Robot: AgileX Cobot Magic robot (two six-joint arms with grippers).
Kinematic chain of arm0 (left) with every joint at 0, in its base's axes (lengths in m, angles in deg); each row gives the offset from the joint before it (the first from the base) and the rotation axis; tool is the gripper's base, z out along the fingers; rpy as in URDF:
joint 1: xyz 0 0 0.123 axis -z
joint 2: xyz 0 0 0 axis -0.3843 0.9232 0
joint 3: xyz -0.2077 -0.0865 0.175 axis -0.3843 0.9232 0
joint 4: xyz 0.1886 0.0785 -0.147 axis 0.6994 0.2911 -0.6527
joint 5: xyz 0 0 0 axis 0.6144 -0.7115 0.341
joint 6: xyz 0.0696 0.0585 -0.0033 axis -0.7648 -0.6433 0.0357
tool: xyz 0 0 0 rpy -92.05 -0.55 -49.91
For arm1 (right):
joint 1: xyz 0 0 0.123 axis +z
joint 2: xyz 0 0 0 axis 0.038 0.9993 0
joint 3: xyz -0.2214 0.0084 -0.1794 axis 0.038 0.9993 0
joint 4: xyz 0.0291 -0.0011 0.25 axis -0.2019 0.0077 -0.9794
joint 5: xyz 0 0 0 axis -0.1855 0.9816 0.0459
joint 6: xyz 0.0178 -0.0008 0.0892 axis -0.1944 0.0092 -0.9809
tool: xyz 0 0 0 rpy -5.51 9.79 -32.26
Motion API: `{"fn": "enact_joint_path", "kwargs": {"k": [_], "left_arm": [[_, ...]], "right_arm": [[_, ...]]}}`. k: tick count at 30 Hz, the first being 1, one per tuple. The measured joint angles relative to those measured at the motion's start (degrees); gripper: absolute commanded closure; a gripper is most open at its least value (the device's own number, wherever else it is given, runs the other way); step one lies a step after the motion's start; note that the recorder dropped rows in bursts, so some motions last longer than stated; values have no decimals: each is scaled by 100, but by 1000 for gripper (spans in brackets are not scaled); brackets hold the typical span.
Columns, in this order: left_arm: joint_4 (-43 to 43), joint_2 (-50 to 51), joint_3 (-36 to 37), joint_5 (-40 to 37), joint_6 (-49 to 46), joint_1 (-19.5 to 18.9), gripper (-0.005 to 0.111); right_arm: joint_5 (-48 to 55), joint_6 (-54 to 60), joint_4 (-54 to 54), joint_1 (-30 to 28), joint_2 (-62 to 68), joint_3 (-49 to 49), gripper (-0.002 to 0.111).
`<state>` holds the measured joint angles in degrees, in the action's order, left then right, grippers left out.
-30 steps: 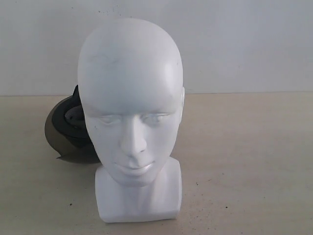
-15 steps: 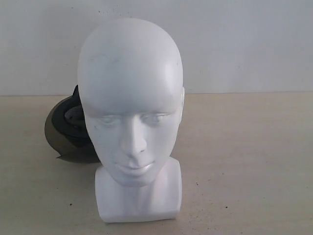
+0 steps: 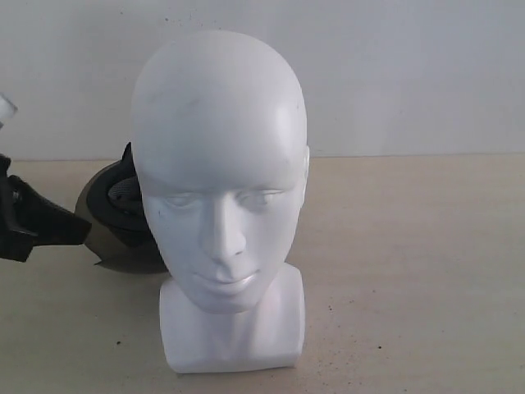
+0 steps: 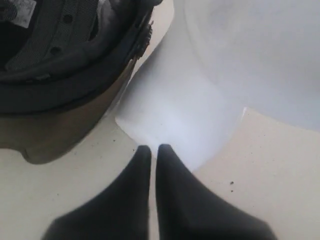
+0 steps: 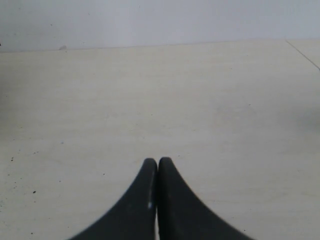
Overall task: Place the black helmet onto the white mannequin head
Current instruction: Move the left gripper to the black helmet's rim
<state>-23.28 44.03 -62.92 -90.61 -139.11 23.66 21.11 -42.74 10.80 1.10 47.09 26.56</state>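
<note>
We see the glossy white bald mannequin head upright on its blocky neck base, at the front of the pale beige table. Behind it to the left lies the matte black helmet, smoky visor outward and padded lining showing. The left gripper, slightly open and empty, has newly entered from the left edge, its tip near the visor. The right gripper, closed and empty, hangs over bare tabletop.
</note>
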Motion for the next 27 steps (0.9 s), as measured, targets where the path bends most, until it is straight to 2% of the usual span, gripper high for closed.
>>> {"fn": "enact_joint_path", "kwargs": {"k": [2,4,6,7,8,9,10,12,20,27], "left_arm": [[-268,412,-87,109,-708,0,102],[-581,788,-115,345,-1528,0,96],[-1037,1178,-124,471,-2503,0,70],[-1439,1334,-124,484,-3045,0,61],[-1714,1424,-124,510,-3493,0,52],[-2044,1507,-124,510,-4218,0,50],[-2321,1592,-124,549,-4776,0,50],[-2515,1748,-172,707,-5195,0,50],[-2758,2368,-457,794,-5337,0,50],[-2514,2420,-712,466,-5337,0,50]], "right_arm": [[0,0,0,0,0,0,108],[0,0,0,0,0,0,108],[0,0,0,0,0,0,108],[0,0,0,0,0,0,108],[0,0,0,0,0,0,108],[0,0,0,0,0,0,108],[0,0,0,0,0,0,108],[0,0,0,0,0,0,108],[0,0,0,0,0,0,108],[0,0,0,0,0,0,108]]}}
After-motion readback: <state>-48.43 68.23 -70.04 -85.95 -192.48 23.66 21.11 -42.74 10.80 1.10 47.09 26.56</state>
